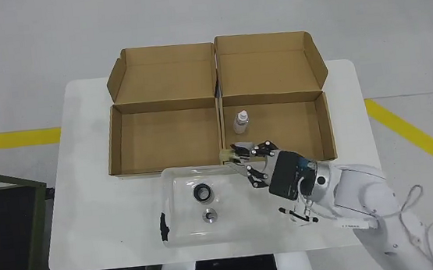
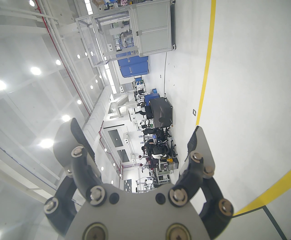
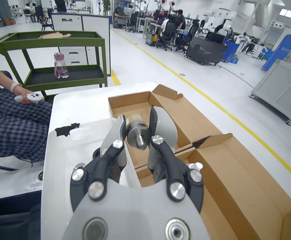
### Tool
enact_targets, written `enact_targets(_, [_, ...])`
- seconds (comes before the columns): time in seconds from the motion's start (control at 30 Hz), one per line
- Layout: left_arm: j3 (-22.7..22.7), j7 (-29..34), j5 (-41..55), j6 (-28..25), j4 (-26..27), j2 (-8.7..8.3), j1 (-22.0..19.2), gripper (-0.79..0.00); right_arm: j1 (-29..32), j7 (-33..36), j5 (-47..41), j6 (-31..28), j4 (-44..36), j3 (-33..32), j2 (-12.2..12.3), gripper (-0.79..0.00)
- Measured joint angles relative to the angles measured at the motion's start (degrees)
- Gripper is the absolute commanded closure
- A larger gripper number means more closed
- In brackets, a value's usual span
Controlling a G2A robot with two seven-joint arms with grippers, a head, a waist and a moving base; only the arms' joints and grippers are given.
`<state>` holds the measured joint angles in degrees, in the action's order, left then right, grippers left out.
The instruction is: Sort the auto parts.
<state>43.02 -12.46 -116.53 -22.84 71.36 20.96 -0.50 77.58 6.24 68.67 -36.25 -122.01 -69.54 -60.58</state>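
My right gripper [image 3: 137, 123] is shut on a metal part with a threaded stud and a pale cap [image 3: 136, 131]. In the top view that gripper [image 1: 240, 156] hovers at the near wall where the two open cardboard boxes meet. The left box [image 1: 166, 140] shows a bare floor, and the right box [image 1: 294, 123] holds a small white part [image 1: 241, 121]. A clear tray [image 1: 179, 217] in front of the boxes holds a black ring [image 1: 203, 192] and a round metal part [image 1: 209, 216]. My left gripper [image 2: 136, 126] is open, holds nothing, and faces the room.
A scrap of black tape [image 1: 163, 226] sticks to the tray's left front corner. The white table [image 1: 88, 186] has free room left of the boxes. A green cart [image 1: 6, 226] stands beside the table's left edge.
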Motion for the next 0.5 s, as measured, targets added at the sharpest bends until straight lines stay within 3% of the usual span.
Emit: enact_targets(0.5, [0.00,0.00,0.00,0.00,0.00,0.00,0.00,-0.785,-0.49,-2.66,-0.16,1.97,-5.80,0.08,-0.38,0.000])
